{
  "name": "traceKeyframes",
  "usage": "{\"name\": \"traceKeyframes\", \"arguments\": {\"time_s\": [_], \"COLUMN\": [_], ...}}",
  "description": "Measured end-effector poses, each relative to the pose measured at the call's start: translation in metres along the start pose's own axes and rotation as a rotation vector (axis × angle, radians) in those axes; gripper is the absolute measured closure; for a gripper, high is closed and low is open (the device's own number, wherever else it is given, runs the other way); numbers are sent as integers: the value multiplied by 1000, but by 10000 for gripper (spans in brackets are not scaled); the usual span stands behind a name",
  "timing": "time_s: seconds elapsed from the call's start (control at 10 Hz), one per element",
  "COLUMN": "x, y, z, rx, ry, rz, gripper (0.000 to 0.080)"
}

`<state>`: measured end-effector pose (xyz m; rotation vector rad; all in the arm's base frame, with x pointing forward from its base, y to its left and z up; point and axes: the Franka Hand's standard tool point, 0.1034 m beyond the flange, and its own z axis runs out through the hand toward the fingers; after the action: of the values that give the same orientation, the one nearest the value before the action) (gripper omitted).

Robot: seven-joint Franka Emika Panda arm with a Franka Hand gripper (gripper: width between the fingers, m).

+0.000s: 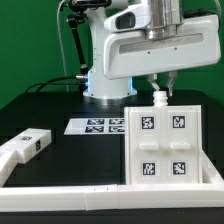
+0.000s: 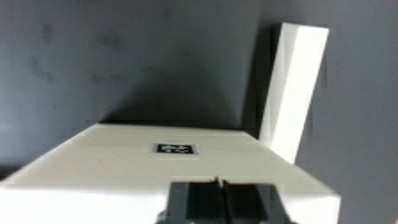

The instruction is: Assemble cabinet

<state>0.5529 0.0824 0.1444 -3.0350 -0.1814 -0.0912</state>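
Nearest the exterior camera runs the long low white rail (image 1: 100,195). Just behind it, at the exterior view's right, the cabinet (image 1: 165,145) stands on the black counter (image 1: 60,105) with its tagged face toward that camera. A loose tagged block (image 1: 27,143) rests well apart at that view's left, with the marker board (image 1: 100,125) beyond. At the cabinet's far edge the pincer (image 1: 158,97) is clenched on nothing, seemingly nudging the shell. The next move likely calls for a steady, square push, then a release to fetch the block.
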Motion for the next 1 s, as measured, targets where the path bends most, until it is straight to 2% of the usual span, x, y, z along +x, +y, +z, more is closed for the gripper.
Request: {"name": "traceKeyframes", "arguments": {"time_s": [0.3,0.5,0.7,0.8,0.9,1.0], "x": [2,2,-4,-26,-48,-66], "y": [1,1,3,9,19,34], "z": [3,4,6,13,18,22], "rx": [2,2,-2,-10,-18,-27], "ry": [-2,-3,3,-8,-35,-47], "rz": [-2,-2,3,15,31,57], "gripper": [797,768,402,402,265,86]}}
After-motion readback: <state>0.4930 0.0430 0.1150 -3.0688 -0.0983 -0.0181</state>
